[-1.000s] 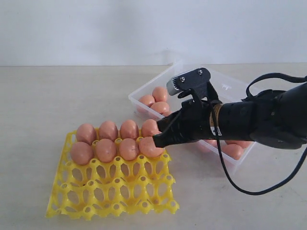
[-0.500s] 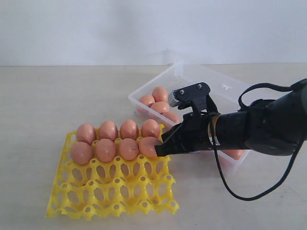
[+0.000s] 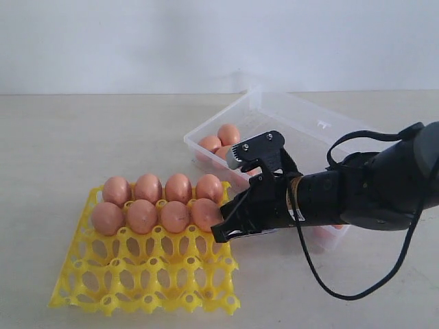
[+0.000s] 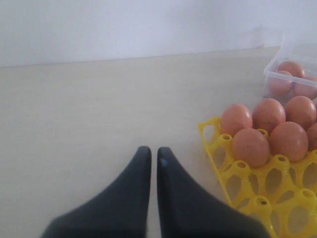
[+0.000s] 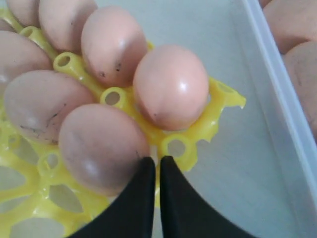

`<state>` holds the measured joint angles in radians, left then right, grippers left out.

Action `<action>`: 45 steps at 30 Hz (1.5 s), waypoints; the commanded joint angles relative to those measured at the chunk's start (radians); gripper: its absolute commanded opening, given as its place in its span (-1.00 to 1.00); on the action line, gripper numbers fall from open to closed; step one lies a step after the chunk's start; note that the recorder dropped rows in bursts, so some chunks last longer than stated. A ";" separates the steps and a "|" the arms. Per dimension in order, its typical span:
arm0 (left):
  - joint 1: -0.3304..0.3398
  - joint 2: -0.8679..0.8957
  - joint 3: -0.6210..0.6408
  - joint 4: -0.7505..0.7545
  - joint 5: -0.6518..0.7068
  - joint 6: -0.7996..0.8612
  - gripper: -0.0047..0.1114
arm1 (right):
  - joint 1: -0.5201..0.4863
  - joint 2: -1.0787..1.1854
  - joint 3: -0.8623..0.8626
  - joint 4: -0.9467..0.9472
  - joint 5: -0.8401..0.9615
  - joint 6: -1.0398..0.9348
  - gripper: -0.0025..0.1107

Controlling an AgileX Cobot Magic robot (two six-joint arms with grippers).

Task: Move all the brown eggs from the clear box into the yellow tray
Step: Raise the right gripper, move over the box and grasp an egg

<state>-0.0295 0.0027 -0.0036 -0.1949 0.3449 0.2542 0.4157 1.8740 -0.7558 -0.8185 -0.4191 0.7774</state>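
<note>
Broadly, exterior view: eight eggs (image 3: 174, 216) fill two rows of the tray (image 3: 137, 274). More lie in the box (image 3: 302, 120) behind, some hidden by the arm. The right hand (image 3: 218, 235), fingers together and holding nothing, sits low against the front row's end egg (image 3: 206, 214). Risk: a forward push would slide the tray across the table (image 3: 68, 137) or roll that egg from its cup.

Left wrist view: the left hand (image 4: 151, 153), fingers together and empty, is over bare table beside the tray (image 4: 237, 168). It is harmless unless swept toward the tray.

Right wrist view: the right hand (image 5: 153, 163) touches, or nearly touches, the end egg (image 5: 99, 148) and the tray rim. Risk: a slanted withdrawal may snag the open-work rim, tilting the tray and jolting the corner egg (image 5: 171, 87).
</note>
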 commanded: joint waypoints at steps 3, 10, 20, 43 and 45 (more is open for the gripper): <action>-0.004 -0.003 0.004 0.001 -0.004 0.001 -0.85 | 0.002 -0.067 -0.033 0.056 0.060 -0.162 -0.96; -0.004 -0.003 0.004 0.001 -0.004 0.001 -0.85 | 0.000 -0.128 -0.295 0.058 0.419 -0.177 -0.96; -0.004 -0.003 0.004 0.001 -0.004 0.001 -0.85 | -0.084 0.125 -0.887 0.663 1.276 -0.859 -0.96; -0.004 -0.003 0.004 0.001 -0.004 0.001 -0.85 | -0.174 0.430 -1.164 1.128 1.518 -1.168 -0.05; -0.004 -0.003 0.004 0.001 -0.004 0.001 -0.85 | -0.174 0.442 -1.164 1.136 1.529 -1.168 -0.05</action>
<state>-0.0295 0.0027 -0.0036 -0.1949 0.3449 0.2542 0.2498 2.3031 -1.9130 0.3124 1.0917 -0.3841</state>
